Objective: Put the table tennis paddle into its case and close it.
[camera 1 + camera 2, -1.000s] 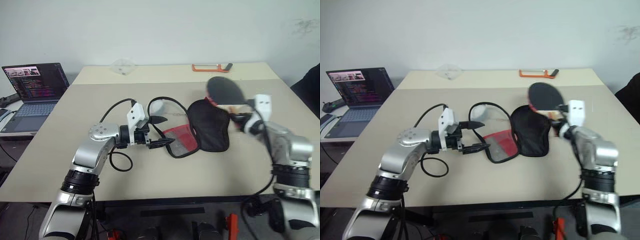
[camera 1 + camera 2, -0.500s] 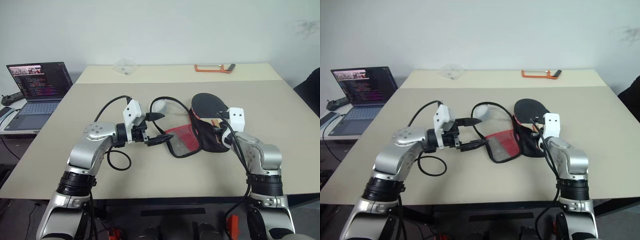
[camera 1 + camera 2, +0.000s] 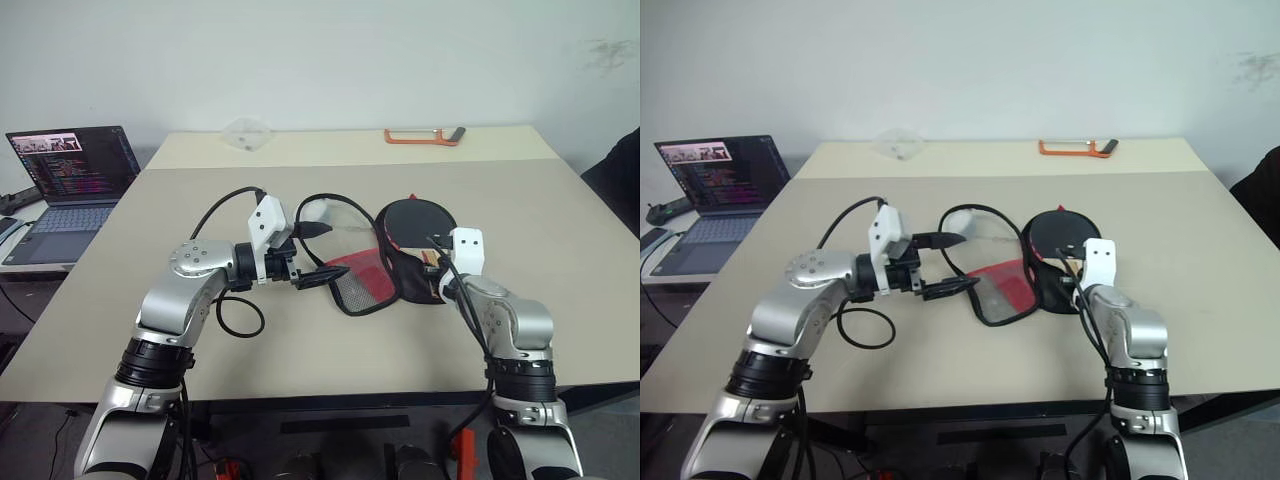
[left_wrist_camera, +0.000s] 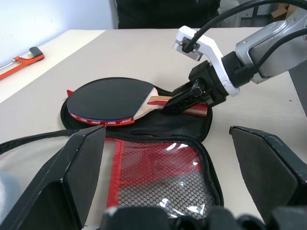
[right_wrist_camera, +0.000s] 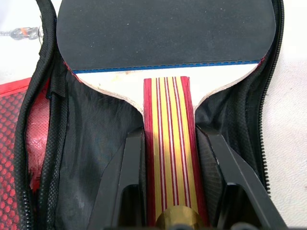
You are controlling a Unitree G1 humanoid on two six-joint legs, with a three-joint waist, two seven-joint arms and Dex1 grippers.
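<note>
Your right pincer (image 5: pixel 168 191) pinches the striped handle of the paddle (image 4: pixel 108 101), whose black head lies on the dark inner half of the opened case (image 3: pixel 395 275), near the middle of the counter (image 3: pixel 560 230). The case's red mesh flap (image 4: pixel 160 172) lies folded out toward your left pincer (image 3: pixel 312 258), which is spread wide just beside the flap, one finger at its edge.

Paddle (image 5: pixel 165 33) black, handle red-tan striped; case (image 4: pixel 158 163) black, red mesh.
</note>
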